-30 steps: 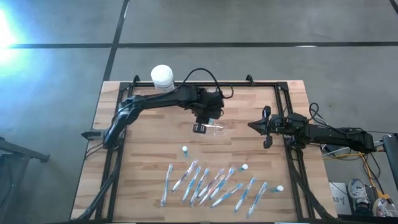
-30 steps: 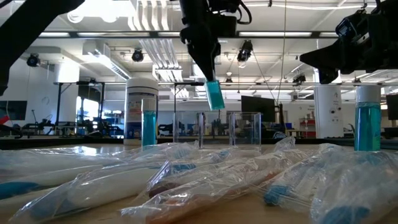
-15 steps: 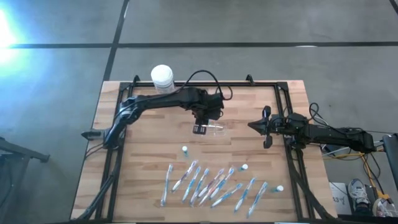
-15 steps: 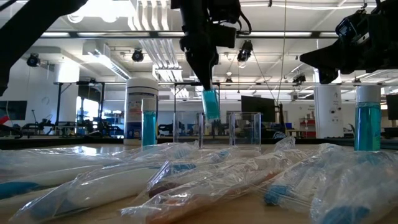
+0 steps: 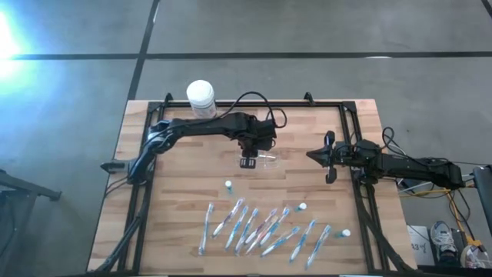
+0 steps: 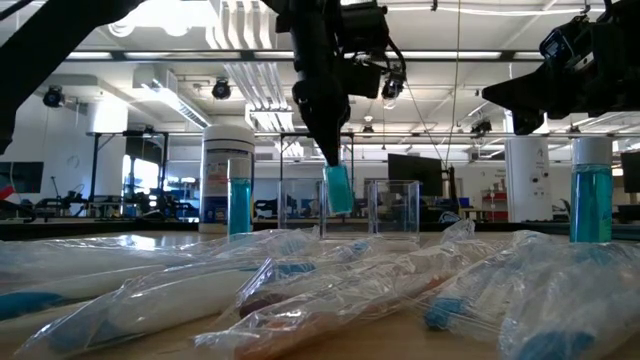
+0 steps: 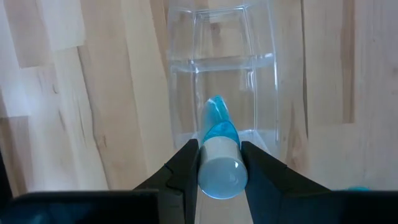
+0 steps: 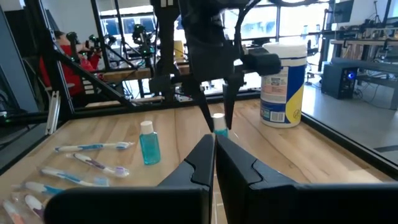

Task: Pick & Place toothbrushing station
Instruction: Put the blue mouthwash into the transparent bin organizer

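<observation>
My left gripper [image 7: 219, 168] is clamped on a small blue bottle [image 7: 219, 155], poised over the clear toothbrushing station [image 5: 266, 159] at the high view's centre. Next I should lower it straight into a compartment. My right gripper [image 8: 214, 155], fingers together, waits centre-right.

White tub [image 5: 200, 95] with blue label standing at the wooden table [image 5: 184, 200] edge, bagged toothbrushes [image 5: 261, 228] lying in a row, small blue bottles [image 5: 228, 186] standing among them.
</observation>
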Tool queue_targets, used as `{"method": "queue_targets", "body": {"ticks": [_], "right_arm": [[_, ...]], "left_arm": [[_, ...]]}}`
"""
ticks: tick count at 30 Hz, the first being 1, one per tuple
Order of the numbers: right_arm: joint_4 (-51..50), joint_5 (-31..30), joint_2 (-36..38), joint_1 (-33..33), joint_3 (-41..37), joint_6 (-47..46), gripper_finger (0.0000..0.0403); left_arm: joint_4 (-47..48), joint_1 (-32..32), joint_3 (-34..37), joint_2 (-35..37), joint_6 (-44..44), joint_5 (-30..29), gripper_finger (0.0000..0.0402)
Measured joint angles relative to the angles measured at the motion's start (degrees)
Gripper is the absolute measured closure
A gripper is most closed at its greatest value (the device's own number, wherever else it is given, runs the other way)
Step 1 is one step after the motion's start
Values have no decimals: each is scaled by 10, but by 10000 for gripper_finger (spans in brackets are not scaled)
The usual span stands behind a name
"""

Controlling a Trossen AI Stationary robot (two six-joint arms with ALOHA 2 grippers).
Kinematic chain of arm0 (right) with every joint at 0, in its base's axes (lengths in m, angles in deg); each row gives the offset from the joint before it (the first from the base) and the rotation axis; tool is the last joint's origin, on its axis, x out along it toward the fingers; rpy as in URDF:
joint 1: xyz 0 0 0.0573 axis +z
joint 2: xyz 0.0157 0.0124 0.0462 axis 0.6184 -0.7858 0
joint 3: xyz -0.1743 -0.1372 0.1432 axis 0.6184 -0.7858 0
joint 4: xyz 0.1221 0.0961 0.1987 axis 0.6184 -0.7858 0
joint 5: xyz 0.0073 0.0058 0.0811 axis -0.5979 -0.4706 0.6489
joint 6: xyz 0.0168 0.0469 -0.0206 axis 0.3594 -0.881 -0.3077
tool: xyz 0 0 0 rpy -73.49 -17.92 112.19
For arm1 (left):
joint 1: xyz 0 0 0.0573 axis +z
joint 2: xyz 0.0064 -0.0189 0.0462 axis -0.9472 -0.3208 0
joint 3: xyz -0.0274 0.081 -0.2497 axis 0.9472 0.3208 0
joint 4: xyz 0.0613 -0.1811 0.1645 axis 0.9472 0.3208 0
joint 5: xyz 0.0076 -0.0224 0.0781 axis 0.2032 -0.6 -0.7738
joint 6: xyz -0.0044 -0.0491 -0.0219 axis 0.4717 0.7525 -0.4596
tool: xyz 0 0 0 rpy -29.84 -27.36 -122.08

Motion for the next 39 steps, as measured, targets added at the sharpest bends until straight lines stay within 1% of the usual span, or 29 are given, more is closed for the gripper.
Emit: {"method": "queue_targets", "body": {"ticks": [4,13,21,26,31,39], "right_arm": [[0,0,0,0,0,0,390],[0,0,0,0,0,0,390],[0,0,1,0,0,0,390],[0,0,0,0,0,0,390],[0,0,0,0,0,0,390],[0,0,0,0,0,2,390]], "left_arm": [[-24,3,12,0,0,1,303],[-26,5,42,0,15,1,303],[-27,5,44,0,28,1,303],[-28,6,53,0,28,1,303],[-37,6,68,1,9,-2,303],[-44,8,76,3,10,-2,303]]}}
